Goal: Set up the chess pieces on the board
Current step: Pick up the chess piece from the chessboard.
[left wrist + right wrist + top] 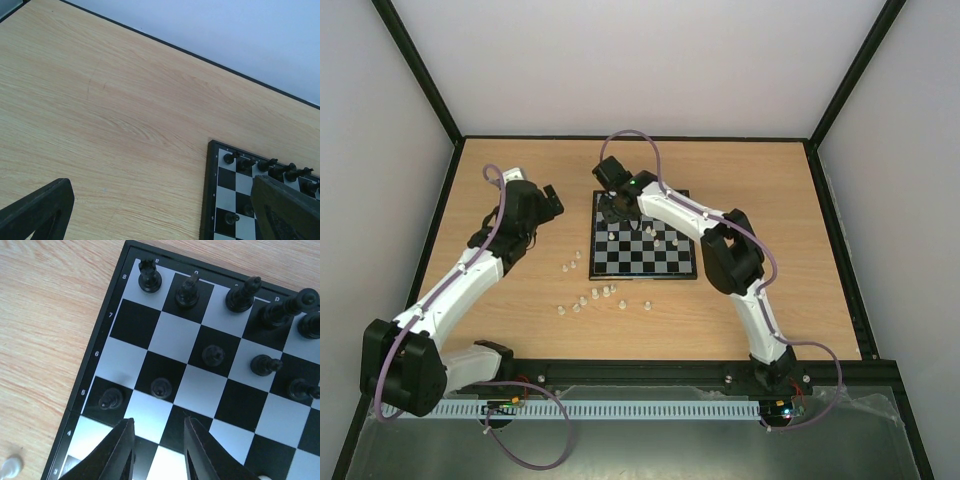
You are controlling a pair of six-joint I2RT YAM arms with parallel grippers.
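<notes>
Wood-grain counter (760,200). Board (620,262) at its centre, with black pieces (189,291) on the far rows and a few white pieces (658,243) on the right half. Loose pieces (592,297), also white, are scattered on the counter just near-left of the board.

Left arm (470,265): stretched forward, wrist beside the board's far-left corner and not touching it. Left jaws wide apart, empty, over bare wood.

Right arm (735,255): elbow bent at the board's right side, forearm crossing to its far-left corner, wrist tipped down. Right jaws a narrow gap apart, nothing between them, above the left files.
</notes>
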